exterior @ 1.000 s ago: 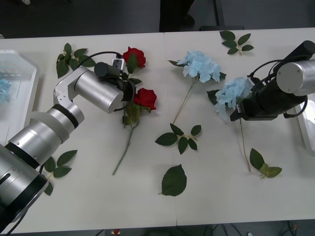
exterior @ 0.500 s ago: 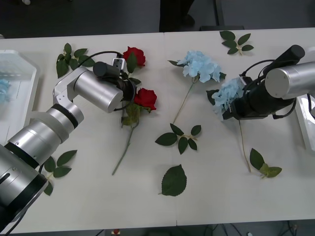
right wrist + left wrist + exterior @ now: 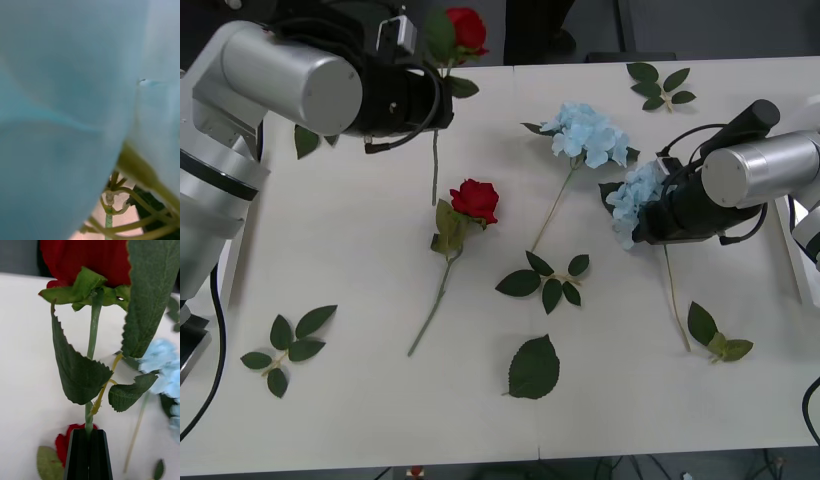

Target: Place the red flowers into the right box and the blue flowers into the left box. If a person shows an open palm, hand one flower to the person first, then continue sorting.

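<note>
My left gripper is raised over the table's far left part and is shut on the stem of a red flower. Its black fingers pinch the green stem below the leaves, with the bloom above. A second red flower lies on the table at centre left. One blue flower lies at centre right. My right gripper is pressed against another blue flower, whose pale petals crowd the right wrist view. The right box shows its rim at the right edge. My left arm hides the left box.
Loose green leaf sprigs lie around: one at centre, a large single leaf near the front, one at front left, one at far right, and one by the blue flower's stem end.
My left arm has lifted one red flower off the table and swung it up toward the far left. My right gripper has edged left against the blue flower's head.
</note>
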Robot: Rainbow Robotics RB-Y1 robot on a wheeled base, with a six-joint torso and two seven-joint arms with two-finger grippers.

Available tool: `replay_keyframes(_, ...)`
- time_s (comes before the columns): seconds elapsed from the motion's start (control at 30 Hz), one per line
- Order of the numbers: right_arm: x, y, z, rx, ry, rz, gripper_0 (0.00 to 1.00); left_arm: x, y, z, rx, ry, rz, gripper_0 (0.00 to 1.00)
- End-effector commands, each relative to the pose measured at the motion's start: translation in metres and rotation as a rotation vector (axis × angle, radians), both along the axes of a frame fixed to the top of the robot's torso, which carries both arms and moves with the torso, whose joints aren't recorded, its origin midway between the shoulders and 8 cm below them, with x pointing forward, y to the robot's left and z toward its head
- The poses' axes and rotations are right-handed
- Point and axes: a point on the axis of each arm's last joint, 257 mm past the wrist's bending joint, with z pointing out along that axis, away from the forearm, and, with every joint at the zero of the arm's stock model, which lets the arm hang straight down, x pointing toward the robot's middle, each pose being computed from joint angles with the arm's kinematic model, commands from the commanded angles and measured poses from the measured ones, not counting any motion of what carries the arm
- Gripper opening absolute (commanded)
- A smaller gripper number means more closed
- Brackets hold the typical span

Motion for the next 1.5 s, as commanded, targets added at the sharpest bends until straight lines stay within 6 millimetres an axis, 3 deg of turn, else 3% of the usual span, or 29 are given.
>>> replay_keyframes(0.03, 0.002, 0.009, -0.004, 0.018, -0.009, -0.020, 0.36, -0.029, -0.015, 0.075, -0.066, -0.205, -0.085, 0.00)
replay_keyframes(0.07, 0.002, 0.009, -0.004, 0.015, -0.010, -0.020, 0.27, -0.039, -0.023, 0.082, -0.105, -0.241, -0.099, 0.00)
replay_keyframes(0.27, 0.003, 0.009, -0.005, 0.005, -0.015, -0.019, 0.12, -0.077, -0.060, 0.109, -0.261, -0.440, -0.121, 0.00)
replay_keyframes(0.43, 0.004, 0.009, -0.005, -0.001, -0.019, -0.016, 0.00, -0.094, -0.089, 0.122, -0.396, -0.533, -0.112, 0.00)
replay_keyframes(0.6, 0.009, -0.003, 0.010, 0.021, -0.025, -0.040, 0.00, -0.102, -0.106, 0.126, -0.533, -0.564, -0.064, 0.00)
replay_keyframes(0.73, 0.009, -0.023, 0.029, 0.016, -0.020, -0.053, 0.00, -0.107, -0.129, 0.135, -0.632, -0.580, -0.053, 0.00)
replay_keyframes(0.97, 0.009, -0.064, 0.052, -0.022, -0.036, -0.073, 0.00, -0.110, -0.166, 0.131, -0.752, -0.584, -0.072, 0.00)
replay_keyframes(1.03, 0.007, -0.079, 0.050, -0.036, -0.025, -0.093, 0.00, -0.109, -0.176, 0.129, -0.772, -0.573, -0.073, 0.00)
replay_keyframes(1.17, 0.004, -0.089, 0.042, -0.039, -0.009, -0.109, 0.00, -0.111, -0.187, 0.132, -0.814, -0.545, -0.069, 0.00)
replay_keyframes(1.2, 0.005, -0.090, 0.039, -0.040, -0.008, -0.108, 0.19, -0.110, -0.191, 0.133, -0.840, -0.526, -0.067, 0.00)
replay_keyframes(1.27, 0.005, -0.090, 0.036, -0.046, -0.009, -0.101, 0.40, -0.111, -0.193, 0.137, -0.869, -0.513, -0.064, 0.00)
replay_keyframes(1.33, 0.005, -0.089, 0.031, -0.058, -0.013, -0.089, 0.56, -0.112, -0.194, 0.142, -0.905, -0.495, -0.057, 0.00)
replay_keyframes(1.5, 0.004, -0.090, 0.021, -0.093, -0.017, -0.052, 0.81, -0.114, -0.199, 0.146, -0.967, -0.456, -0.049, 0.00)
